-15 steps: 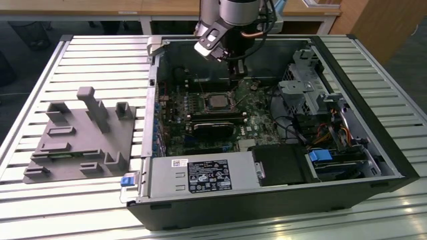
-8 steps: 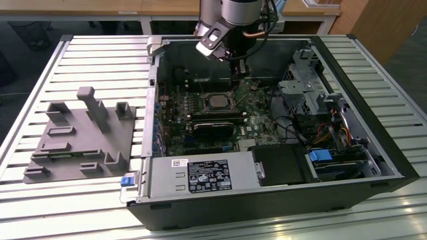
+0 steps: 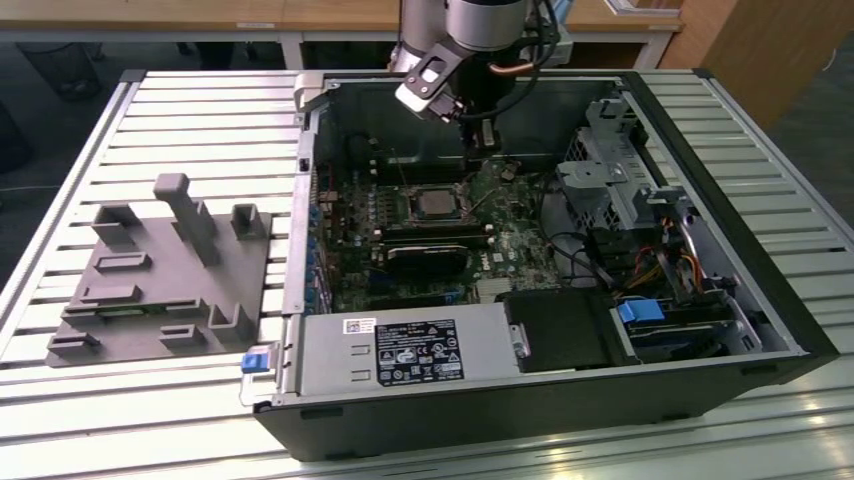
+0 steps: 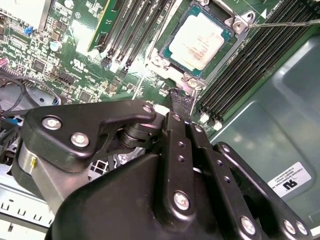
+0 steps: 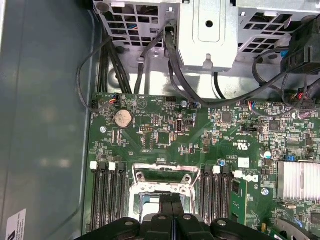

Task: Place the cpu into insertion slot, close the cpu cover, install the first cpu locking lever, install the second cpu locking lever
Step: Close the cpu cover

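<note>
Second wrist view: the cpu point(image 4: 197, 40) lies in the insertion slot point(image 4: 218, 55) under the cpu cover point(image 4: 235, 27). The gripper point(image 4: 181, 96), closed and empty, hangs beside it. The thin locking lever point(image 4: 287, 22) looks springy and is probably best pressed near its free end.

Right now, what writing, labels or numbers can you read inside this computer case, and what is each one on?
On the power supply sticker: print too small to read.
On the case wall sticker: blurred, unreadable.
On the cpu: faint print, unreadable.
On the motherboard: white markings, too small to read.
</note>
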Action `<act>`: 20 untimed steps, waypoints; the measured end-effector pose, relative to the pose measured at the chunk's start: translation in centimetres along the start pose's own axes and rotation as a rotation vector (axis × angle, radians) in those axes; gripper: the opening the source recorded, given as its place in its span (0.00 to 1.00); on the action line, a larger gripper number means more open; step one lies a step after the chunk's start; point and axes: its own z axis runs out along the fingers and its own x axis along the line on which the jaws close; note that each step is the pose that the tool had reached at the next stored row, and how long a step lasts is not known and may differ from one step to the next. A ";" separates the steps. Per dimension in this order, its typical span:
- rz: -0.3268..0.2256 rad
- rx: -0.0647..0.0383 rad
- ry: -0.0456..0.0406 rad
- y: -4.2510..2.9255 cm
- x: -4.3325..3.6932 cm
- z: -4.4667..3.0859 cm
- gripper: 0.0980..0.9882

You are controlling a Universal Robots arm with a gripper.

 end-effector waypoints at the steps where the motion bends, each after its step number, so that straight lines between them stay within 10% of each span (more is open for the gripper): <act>1: 0.000 0.000 0.0000 0.05 0.00 0.00 0.01; 20: 0.000 0.003 0.0003 1.82 0.05 0.17 0.01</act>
